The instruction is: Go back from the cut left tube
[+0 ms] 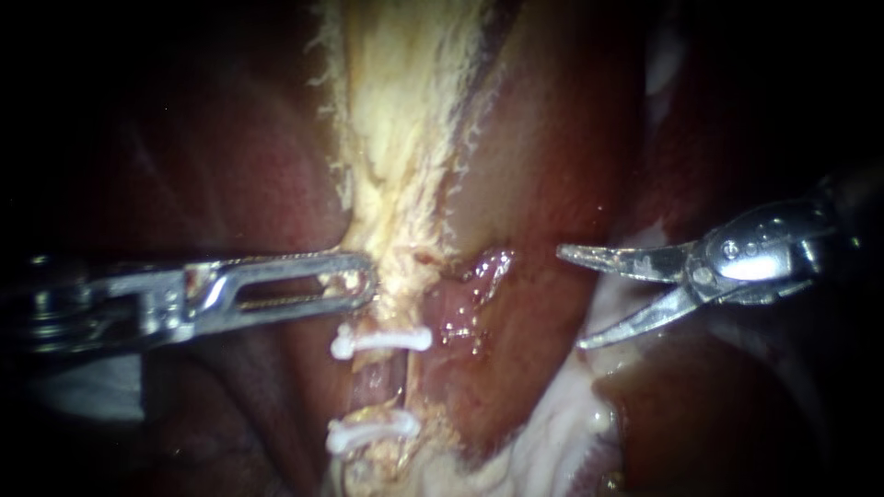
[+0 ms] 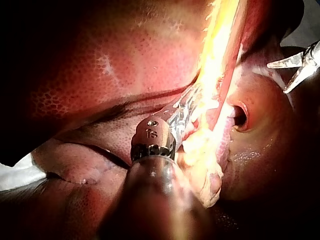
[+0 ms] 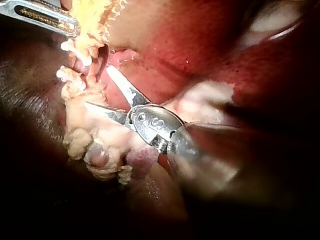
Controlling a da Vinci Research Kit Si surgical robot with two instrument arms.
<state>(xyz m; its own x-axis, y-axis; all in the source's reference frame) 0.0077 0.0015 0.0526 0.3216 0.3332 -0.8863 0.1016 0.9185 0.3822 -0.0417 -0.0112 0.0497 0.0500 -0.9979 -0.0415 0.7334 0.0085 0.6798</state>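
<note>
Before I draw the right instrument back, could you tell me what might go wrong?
1. The right instrument has its blades open, tips toward the raw tissue; withdrawing like that could nick it.
2. The left instrument grips the pale strip just above the upper clip; any tug might strain it.

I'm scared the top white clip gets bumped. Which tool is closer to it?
Left. The left instrument grips the pale tissue right above the upper clip. The right instrument, open, sits far off to its right in the endoscope view.
</note>
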